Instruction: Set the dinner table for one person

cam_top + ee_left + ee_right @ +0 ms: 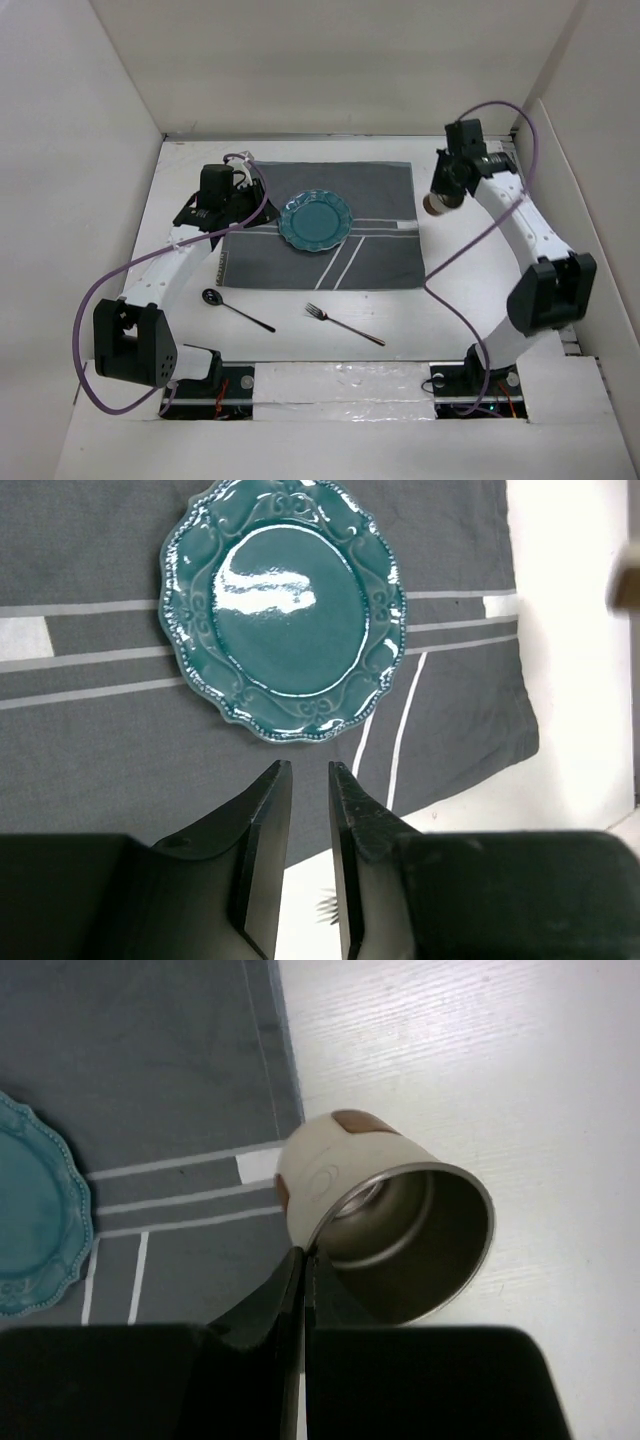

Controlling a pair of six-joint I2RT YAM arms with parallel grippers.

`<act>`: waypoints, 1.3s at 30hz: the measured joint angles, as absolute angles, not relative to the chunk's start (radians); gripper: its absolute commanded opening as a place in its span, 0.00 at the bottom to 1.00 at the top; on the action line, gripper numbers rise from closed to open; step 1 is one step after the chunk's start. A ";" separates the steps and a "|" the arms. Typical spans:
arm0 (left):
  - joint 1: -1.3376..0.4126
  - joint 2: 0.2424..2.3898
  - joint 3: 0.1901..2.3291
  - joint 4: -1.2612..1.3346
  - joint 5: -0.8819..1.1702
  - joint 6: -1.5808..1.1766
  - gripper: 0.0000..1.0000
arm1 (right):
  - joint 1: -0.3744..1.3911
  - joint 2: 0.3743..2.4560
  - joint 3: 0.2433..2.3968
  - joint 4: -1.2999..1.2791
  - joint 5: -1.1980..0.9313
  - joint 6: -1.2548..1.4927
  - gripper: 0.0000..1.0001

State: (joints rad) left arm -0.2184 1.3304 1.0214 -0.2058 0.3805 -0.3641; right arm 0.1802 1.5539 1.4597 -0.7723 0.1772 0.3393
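Cream steel-lined cup point(340, 1160), rim pinched in right jaws, upper right, above white worktop point(480, 1050) beside grey striped placemat point(150, 1060); left jaws ajar, empty.

Purple cables point(497, 103), white walls point(350, 60)

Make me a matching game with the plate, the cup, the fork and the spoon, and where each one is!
1 plate
2 cup
3 fork
4 spoon

A pinched by the right gripper
B dinner table, by placemat's near left corner
C on the placemat
D dinner table, by the middle of placemat's near edge

Pairs: 1-C, 2-A, 3-D, 4-B
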 measured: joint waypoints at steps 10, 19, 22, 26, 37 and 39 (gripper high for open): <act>-0.260 1.298 1.021 -0.200 0.337 -0.384 0.14 | 0.268 2.113 2.066 -0.820 0.164 0.288 0.00; -0.392 1.206 1.021 -0.194 0.229 -0.397 0.20 | 0.301 2.338 2.323 -0.916 0.167 0.260 0.00; -0.390 1.158 1.021 -0.185 0.213 -0.400 0.21 | 0.308 2.360 2.332 -0.936 0.181 0.255 0.00; -0.391 1.104 1.021 -0.183 0.203 -0.408 0.23 | 0.325 2.392 2.344 -0.940 0.217 0.246 0.06; -0.391 1.081 1.049 -0.222 0.169 -0.423 0.30 | 0.372 2.384 2.367 -0.928 0.223 0.233 0.56; -0.391 1.081 1.083 -0.239 0.153 -0.420 0.30 | 0.372 2.324 2.293 -0.893 0.204 0.231 0.55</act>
State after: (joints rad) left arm -0.3908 1.0809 1.0828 -0.2386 0.1528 -0.4202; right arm 0.3721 2.3238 2.2932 -0.8932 0.2039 0.2314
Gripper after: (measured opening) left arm 0.295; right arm 0.558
